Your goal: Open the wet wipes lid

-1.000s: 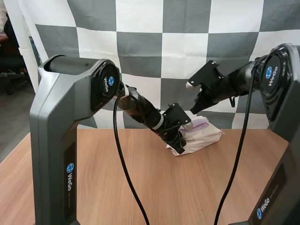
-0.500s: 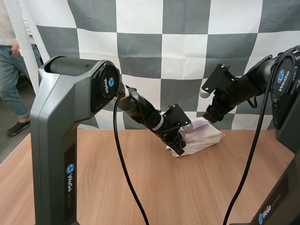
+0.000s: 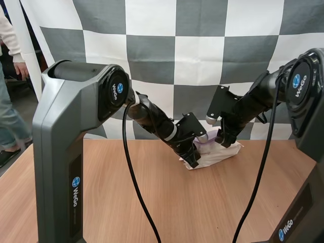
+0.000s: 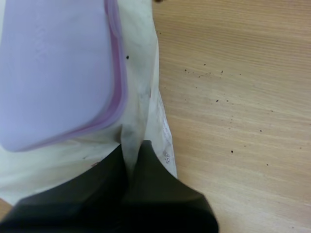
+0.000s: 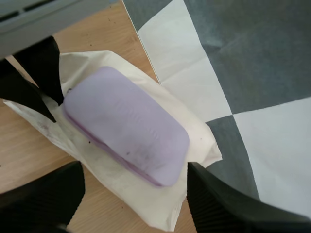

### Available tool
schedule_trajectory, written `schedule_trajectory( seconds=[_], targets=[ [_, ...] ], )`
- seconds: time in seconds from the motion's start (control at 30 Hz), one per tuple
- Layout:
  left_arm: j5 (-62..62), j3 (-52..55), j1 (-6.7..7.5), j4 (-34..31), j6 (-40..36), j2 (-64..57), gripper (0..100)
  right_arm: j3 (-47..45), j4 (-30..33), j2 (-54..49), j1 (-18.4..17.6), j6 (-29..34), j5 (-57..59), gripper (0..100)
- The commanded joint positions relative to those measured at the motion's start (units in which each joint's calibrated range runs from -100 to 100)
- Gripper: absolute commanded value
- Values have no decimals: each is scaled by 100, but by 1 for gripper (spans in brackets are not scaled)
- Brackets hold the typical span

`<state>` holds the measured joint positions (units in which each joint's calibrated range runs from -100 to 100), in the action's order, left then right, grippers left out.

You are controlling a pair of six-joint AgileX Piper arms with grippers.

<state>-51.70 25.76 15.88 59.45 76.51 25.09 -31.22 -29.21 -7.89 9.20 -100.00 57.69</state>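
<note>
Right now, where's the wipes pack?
High view: wet wipes pack lies far on the table, right of centre, left gripper pinching its left end, open right gripper above its lid.

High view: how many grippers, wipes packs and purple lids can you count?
grippers: 2, the left gripper and the right gripper
wet wipes pack: 1
purple lid: 1
Total: 4

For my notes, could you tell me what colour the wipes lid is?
The lid is pale lilac; right wrist view shows it best.
</note>
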Motion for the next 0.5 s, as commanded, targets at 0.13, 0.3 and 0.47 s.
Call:
schedule_trajectory(
  seconds=[0.13,0.3,0.47],
  targets=[
    [-9,4,0,-101,-22,1,0,-2,161,196,-148,0,-885,100],
    [-9,4,0,-138,-22,1,0,-2,189,385,-148,0,-1059,100],
    [-9,4,0,-138,-22,1,0,-2,153,418,-154,0,-1121,100]
  ],
)
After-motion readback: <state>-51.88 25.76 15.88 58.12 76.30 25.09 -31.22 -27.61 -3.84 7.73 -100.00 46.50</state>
